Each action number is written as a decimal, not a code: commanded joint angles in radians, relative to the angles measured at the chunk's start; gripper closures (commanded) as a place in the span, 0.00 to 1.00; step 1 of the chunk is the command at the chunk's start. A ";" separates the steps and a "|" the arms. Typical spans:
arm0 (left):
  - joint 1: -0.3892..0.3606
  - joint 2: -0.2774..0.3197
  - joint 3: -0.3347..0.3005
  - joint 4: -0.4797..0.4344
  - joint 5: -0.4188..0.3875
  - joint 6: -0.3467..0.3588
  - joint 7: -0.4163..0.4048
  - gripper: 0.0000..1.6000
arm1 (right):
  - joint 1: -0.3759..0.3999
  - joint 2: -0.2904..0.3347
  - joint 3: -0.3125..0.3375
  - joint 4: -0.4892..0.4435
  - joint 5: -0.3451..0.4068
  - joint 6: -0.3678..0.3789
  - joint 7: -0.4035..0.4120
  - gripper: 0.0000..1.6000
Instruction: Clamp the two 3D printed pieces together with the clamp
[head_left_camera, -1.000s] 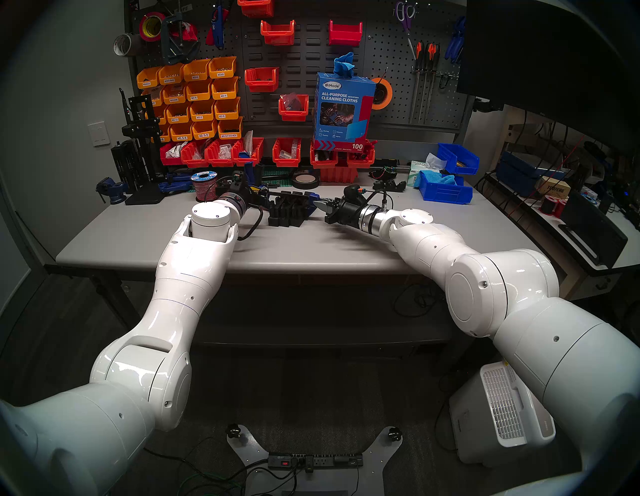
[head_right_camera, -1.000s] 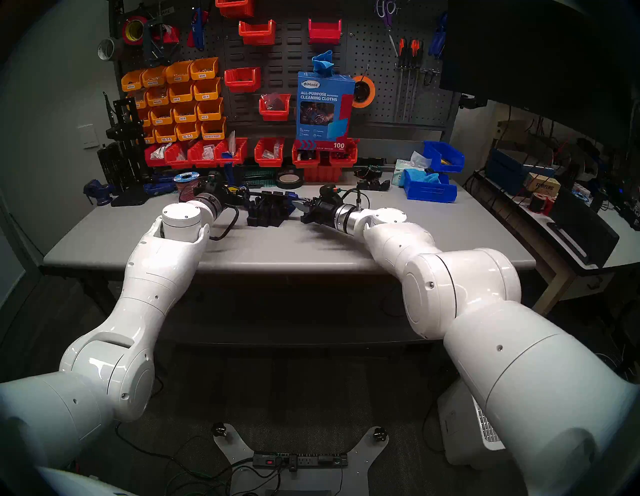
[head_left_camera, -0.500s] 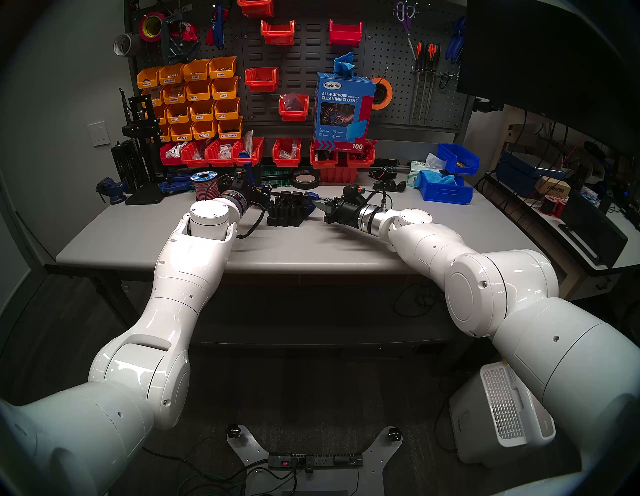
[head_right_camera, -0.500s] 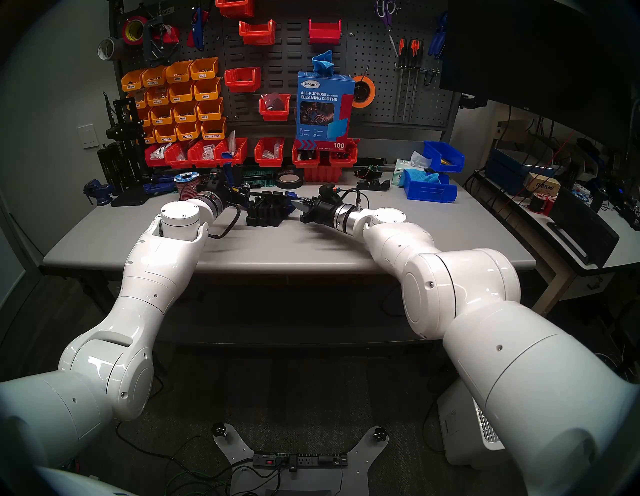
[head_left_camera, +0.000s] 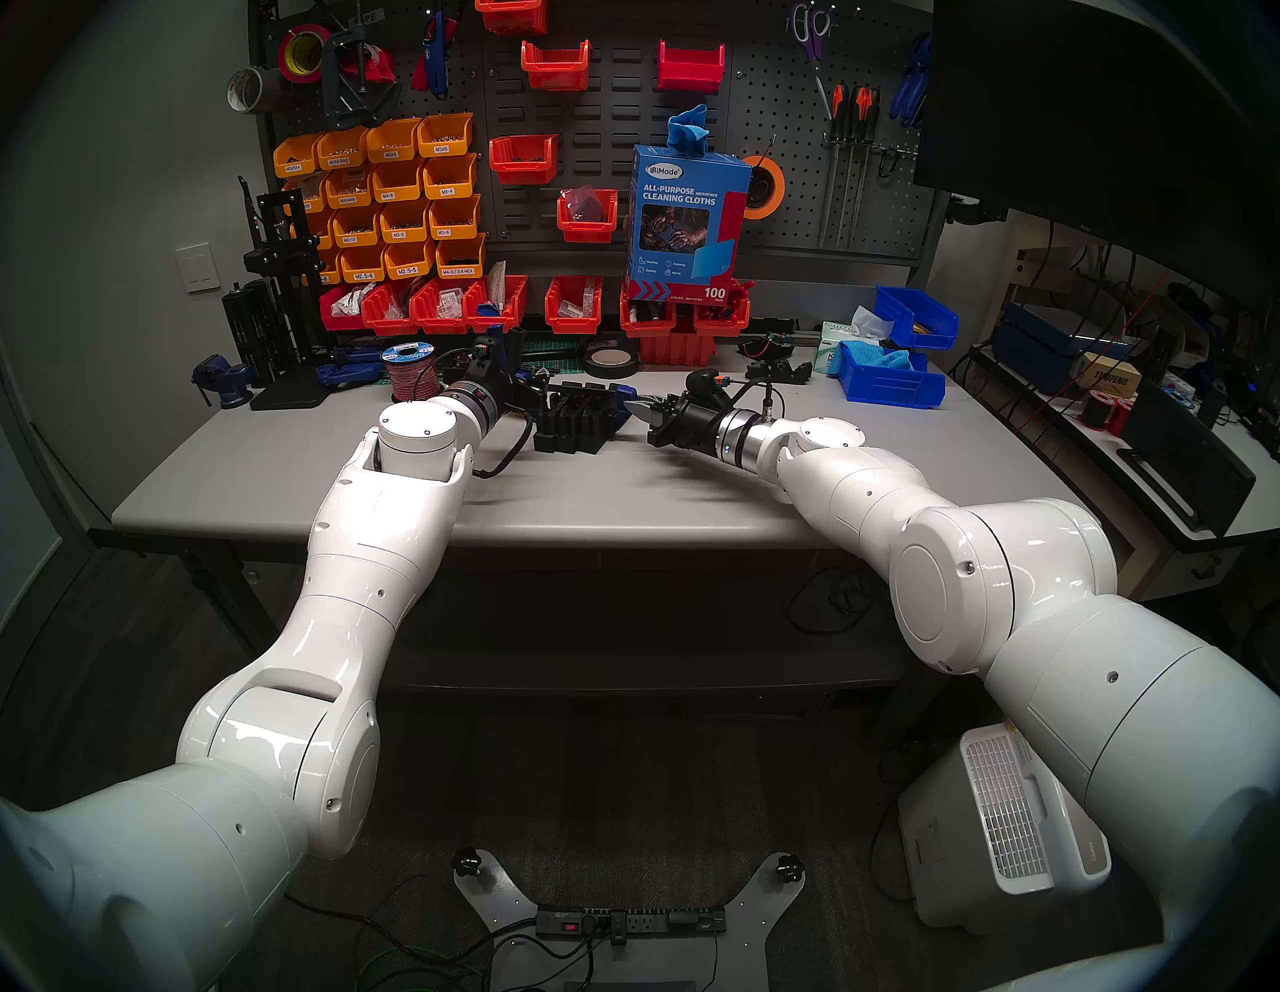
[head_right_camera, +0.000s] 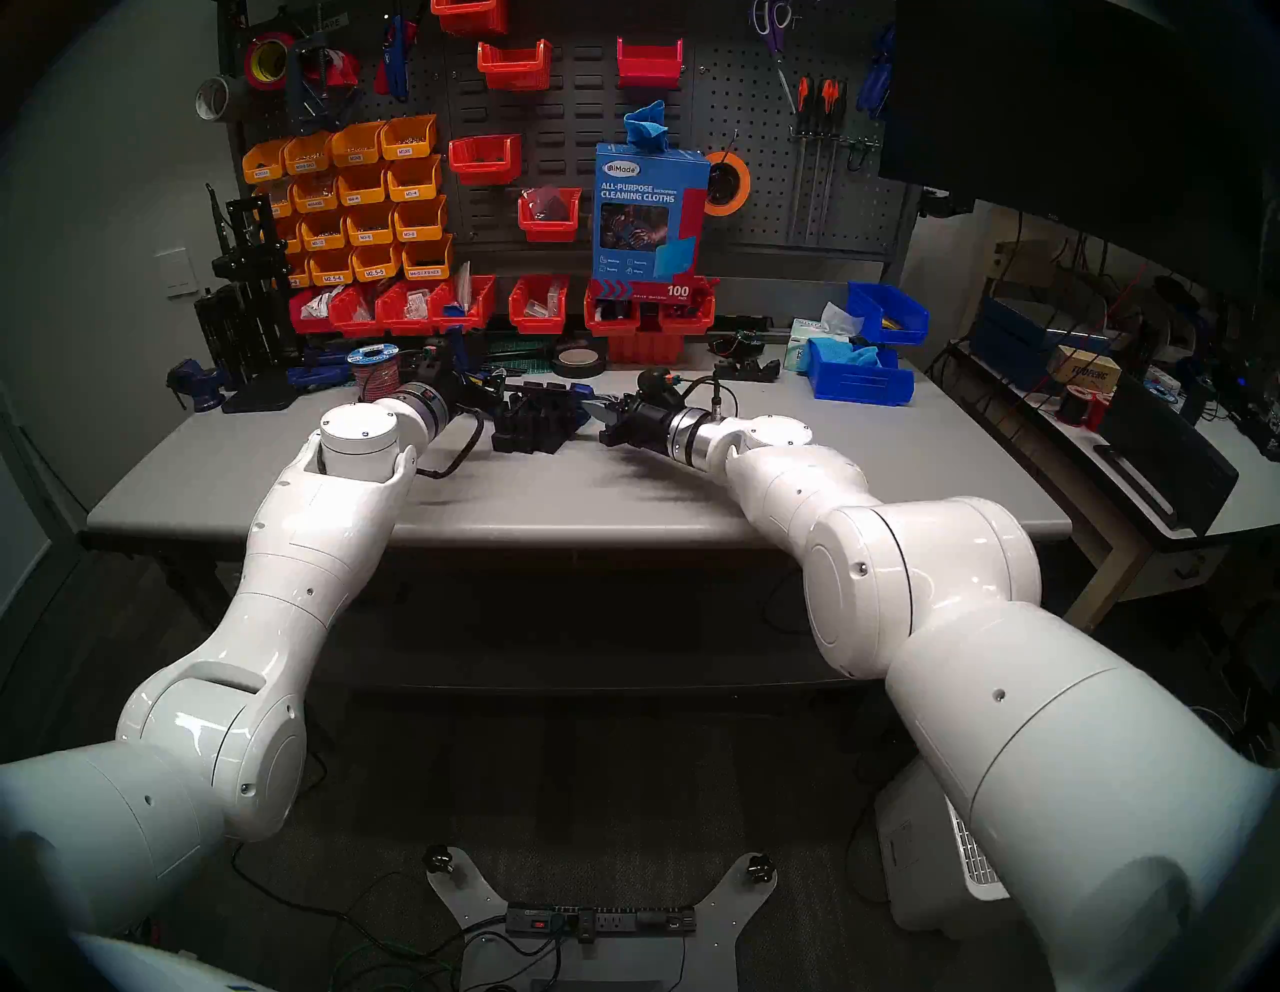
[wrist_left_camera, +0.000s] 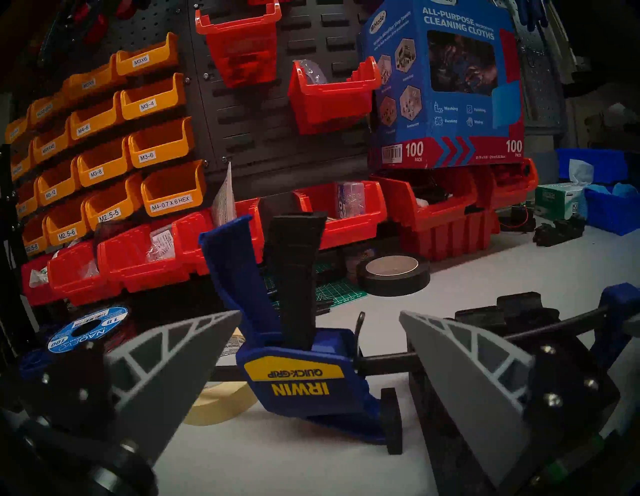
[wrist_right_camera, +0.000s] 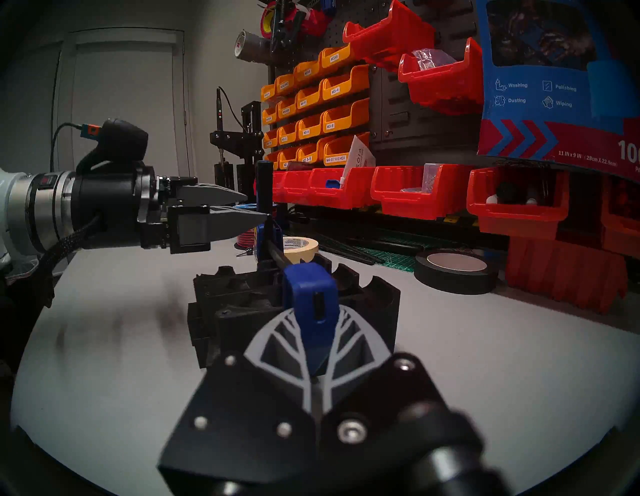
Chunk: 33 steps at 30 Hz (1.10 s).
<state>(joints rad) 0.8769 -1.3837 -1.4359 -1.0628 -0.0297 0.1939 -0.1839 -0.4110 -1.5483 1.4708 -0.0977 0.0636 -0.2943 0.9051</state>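
Observation:
The blue clamp (wrist_left_camera: 298, 377) stands on the grey table (head_left_camera: 623, 485) with its handle and black trigger pointing up and its IRWIN label upside down. Its black bar runs right over the two black 3D printed pieces (head_left_camera: 575, 422), which lie side by side. My left gripper (wrist_left_camera: 320, 313) is open, with one finger on each side of the clamp's handle. My right gripper (wrist_right_camera: 313, 322) is shut on the clamp's blue end jaw (wrist_right_camera: 308, 287), just past the pieces (wrist_right_camera: 242, 304). The right wrist view shows my left gripper (wrist_right_camera: 254, 207) level with the handle.
A black tape roll (wrist_left_camera: 394, 277) and a masking tape roll (wrist_left_camera: 221, 401) lie behind the clamp. A wire spool (head_left_camera: 409, 370) stands beside my left wrist. Red bins (head_left_camera: 499, 305) line the back edge. Blue bins (head_left_camera: 890, 377) sit at the back right and a small vise (head_left_camera: 225, 377) at the far left.
My left wrist has crept a little farther back and toward the clamp's handle. The right gripper keeps its hold and has hardly moved.

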 joint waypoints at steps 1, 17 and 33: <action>-0.054 -0.001 -0.004 -0.028 -0.002 -0.027 -0.005 0.00 | 0.039 -0.004 0.004 -0.030 0.004 -0.004 0.001 1.00; -0.059 0.007 -0.013 -0.008 -0.003 -0.036 -0.014 0.00 | 0.039 -0.004 0.006 -0.030 0.004 -0.004 0.004 1.00; -0.083 0.010 -0.018 0.042 -0.002 -0.043 0.007 0.00 | 0.039 -0.004 0.008 -0.030 0.003 -0.004 0.006 1.00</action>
<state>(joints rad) 0.8605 -1.3725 -1.4482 -1.0099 -0.0332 0.1733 -0.1810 -0.4109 -1.5484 1.4753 -0.0975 0.0631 -0.2944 0.9133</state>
